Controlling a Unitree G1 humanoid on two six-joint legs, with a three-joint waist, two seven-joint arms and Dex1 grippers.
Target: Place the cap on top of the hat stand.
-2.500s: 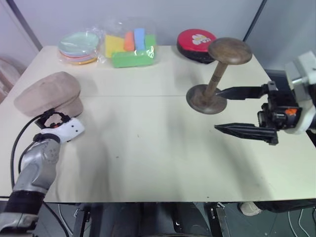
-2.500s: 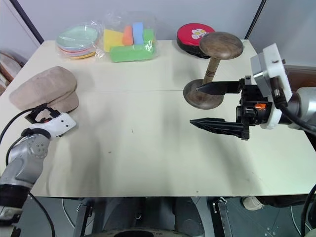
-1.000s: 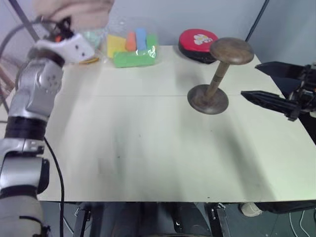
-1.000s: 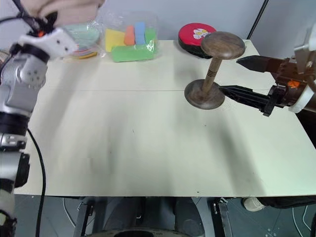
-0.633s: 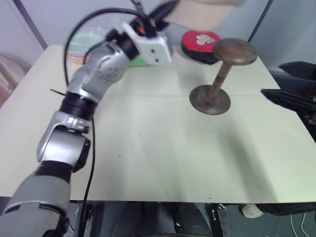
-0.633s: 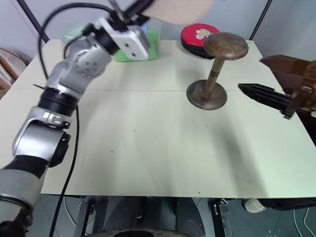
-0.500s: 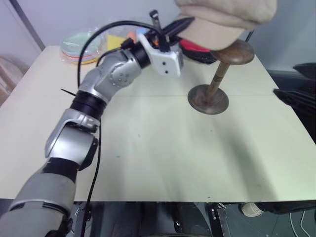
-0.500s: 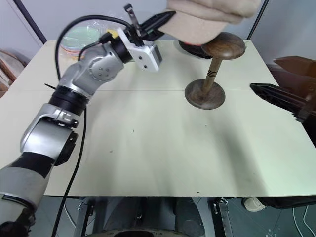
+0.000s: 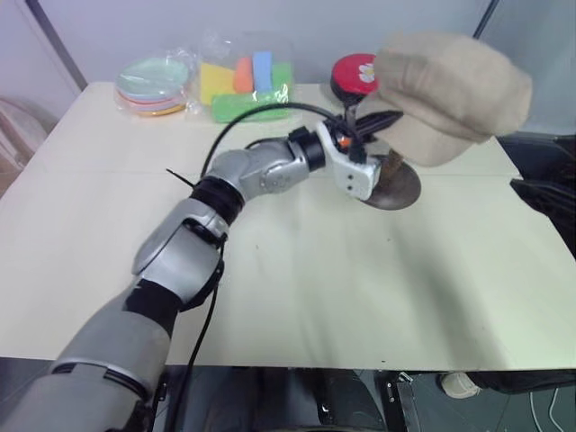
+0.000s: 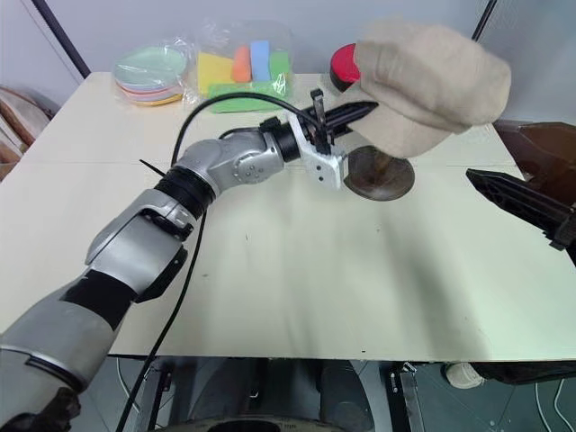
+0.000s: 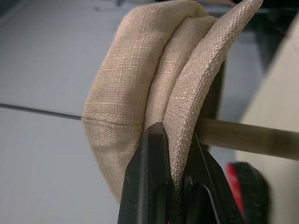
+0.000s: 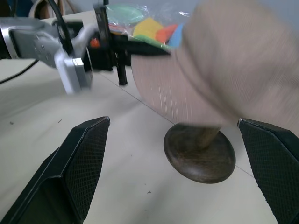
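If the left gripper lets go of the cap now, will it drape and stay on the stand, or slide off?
The cap looks soft; its fabric folds at the crown, so it would probably drape. It covers the hat stand top and looks wider than it, so an off-centre release might let it slide.

Soft beige-tan fabric cap [image 10: 430,76] with puffy crown, tilted in the upper right of the frame, pinched at its edge, covering the top of the dark brown wooden hat stand [image 10: 382,174], round base on the table below
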